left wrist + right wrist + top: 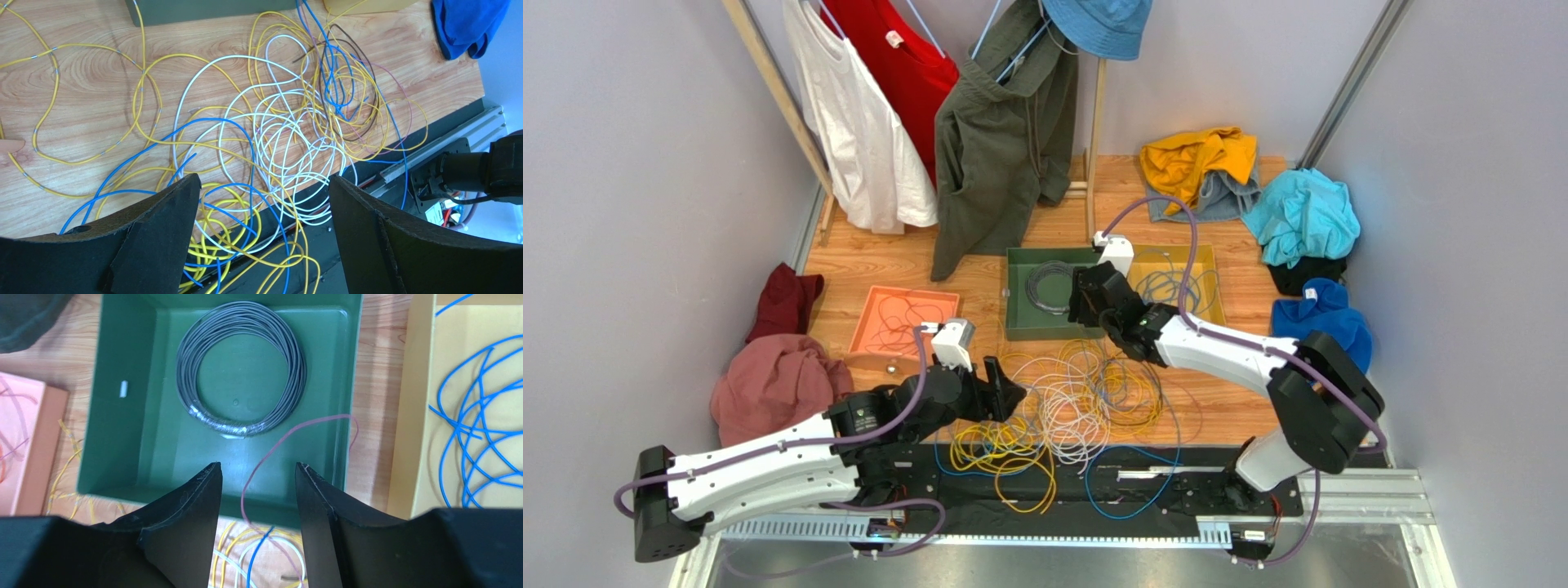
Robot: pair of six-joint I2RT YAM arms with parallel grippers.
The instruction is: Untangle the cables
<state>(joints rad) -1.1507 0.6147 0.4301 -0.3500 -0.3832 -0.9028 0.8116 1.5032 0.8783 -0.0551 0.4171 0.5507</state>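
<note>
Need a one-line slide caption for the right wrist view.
Part-open right gripper above the green bin holding a grey coil, a reddish wire trailing over its rim.

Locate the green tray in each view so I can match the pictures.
Top external: green tray at centre, just beyond the cable tangle.
Left wrist: only its wall, at the top edge.
Right wrist: fills the centre, grey coil inside.
Shared landmark: the cable tangle on its near side.
</note>
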